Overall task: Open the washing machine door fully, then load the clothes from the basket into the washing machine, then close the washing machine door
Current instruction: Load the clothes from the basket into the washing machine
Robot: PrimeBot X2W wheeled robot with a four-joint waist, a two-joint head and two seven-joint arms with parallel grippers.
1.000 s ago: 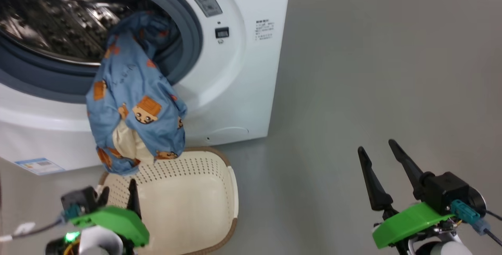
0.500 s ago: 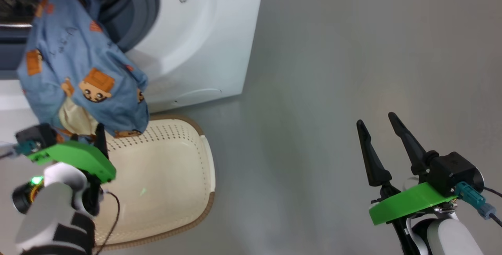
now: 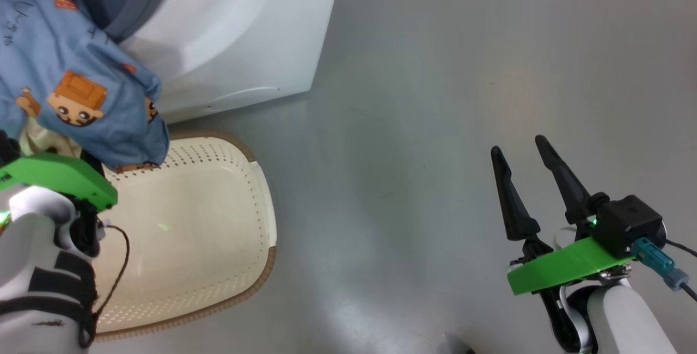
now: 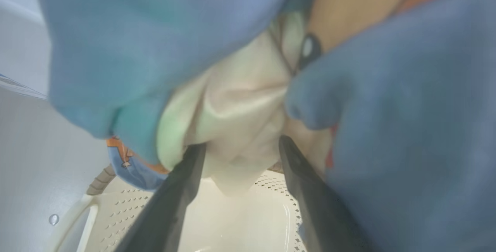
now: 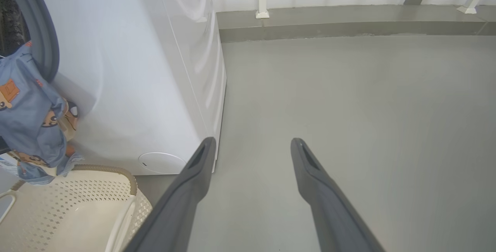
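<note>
Left gripper [image 4: 240, 147] has closed in, jaws wide and empty, straddling the clothes [image 3: 81, 60] hanging from the washing machine [image 3: 234, 27] mouth; right gripper [image 3: 516, 144] idle, jaws wide, so loading looks unfinished.

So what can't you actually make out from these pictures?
Left wrist view: the clothes hang so near the lens that they blur; whether the left tool touches them is unclear.
Head view: that tool's fingers are hidden behind the clothes and its green mount.
Head view: the upper left edge cuts off the washing machine, so what is inside cannot be told.
Head view: the left forearm covers part of the basket.
</note>
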